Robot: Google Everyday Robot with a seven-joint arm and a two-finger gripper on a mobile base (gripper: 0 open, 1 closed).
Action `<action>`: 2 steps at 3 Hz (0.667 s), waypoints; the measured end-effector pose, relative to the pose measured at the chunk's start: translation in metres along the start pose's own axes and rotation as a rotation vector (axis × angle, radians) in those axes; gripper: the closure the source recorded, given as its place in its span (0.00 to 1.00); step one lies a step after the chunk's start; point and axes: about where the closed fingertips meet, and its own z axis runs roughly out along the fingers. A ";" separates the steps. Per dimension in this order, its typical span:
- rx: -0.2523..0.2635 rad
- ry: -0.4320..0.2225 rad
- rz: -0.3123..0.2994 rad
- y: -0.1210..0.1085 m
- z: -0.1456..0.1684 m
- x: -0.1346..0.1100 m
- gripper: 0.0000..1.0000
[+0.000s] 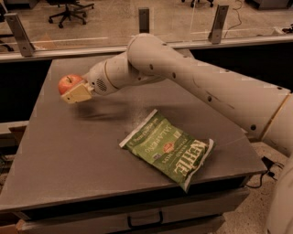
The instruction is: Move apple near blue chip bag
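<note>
The red apple (67,82), with yellowish patches and a short stem, is held in my gripper (72,90) above the far left part of the grey table (68,155). The gripper is shut on the apple, with a tan finger (78,93) showing under it. The arm reaches in from the right across the table. No blue chip bag is in view; it may be hidden behind the arm.
A green Kettle chip bag (169,147) lies flat on the table right of centre, near the front edge. A glass barrier with metal posts (144,19) runs behind the table. An office chair (68,9) stands beyond it. A drawer handle (144,220) shows below the table front.
</note>
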 end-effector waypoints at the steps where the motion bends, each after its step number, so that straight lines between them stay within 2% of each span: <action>1: 0.096 -0.066 0.002 -0.018 -0.038 0.001 1.00; 2: 0.229 -0.158 -0.002 -0.057 -0.103 0.009 1.00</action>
